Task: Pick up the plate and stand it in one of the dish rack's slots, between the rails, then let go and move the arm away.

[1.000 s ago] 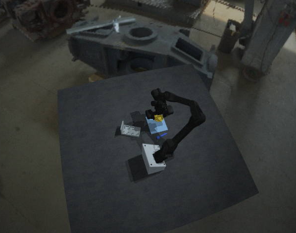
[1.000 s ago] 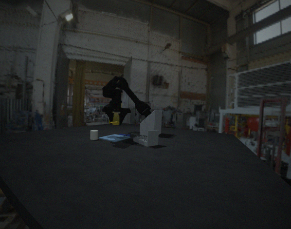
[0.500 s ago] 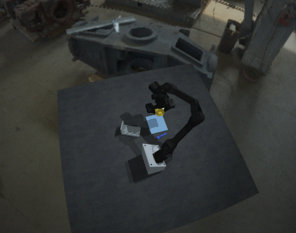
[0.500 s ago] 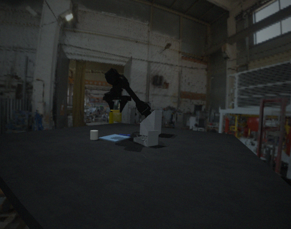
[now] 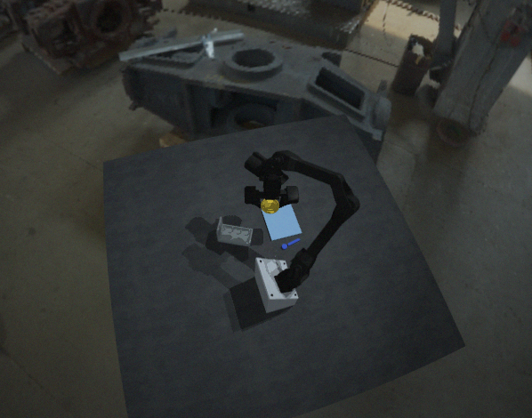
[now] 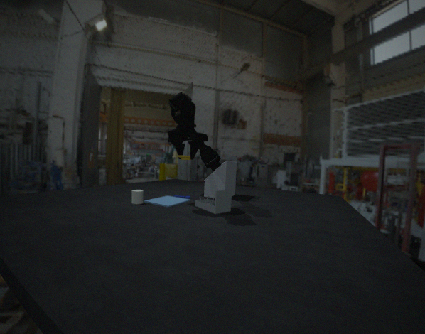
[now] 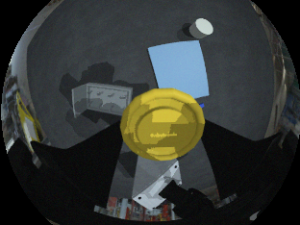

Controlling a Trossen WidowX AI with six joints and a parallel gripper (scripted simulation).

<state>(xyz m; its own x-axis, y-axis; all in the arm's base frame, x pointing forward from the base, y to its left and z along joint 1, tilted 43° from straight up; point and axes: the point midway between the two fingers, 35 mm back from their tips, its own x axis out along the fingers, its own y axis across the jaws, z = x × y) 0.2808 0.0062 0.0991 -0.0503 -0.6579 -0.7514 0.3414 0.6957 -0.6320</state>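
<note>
My gripper [image 5: 270, 196] [image 6: 185, 153] is shut on the yellow plate [image 5: 270, 206] [image 7: 162, 123] and holds it flat, high above the table. In the exterior view the plate [image 6: 184, 157] shows only as a thin yellow edge under the black fingers. The plate hangs over the far end of a light blue mat [image 5: 284, 224] [image 6: 166, 200] [image 7: 181, 68]. The dish rack [image 5: 233, 234] [image 7: 103, 97], a small pale box with rails, stands on the table left of the mat, apart from the gripper.
The arm's white base block [image 5: 271, 284] [image 6: 219, 179] stands near the rack. A small blue spoon [image 5: 291, 244] [image 6: 182, 196] lies by the mat's near end. A white cylinder [image 6: 137, 196] [image 7: 200, 28] stands beyond the mat. The dark table [image 5: 176, 350] is broad.
</note>
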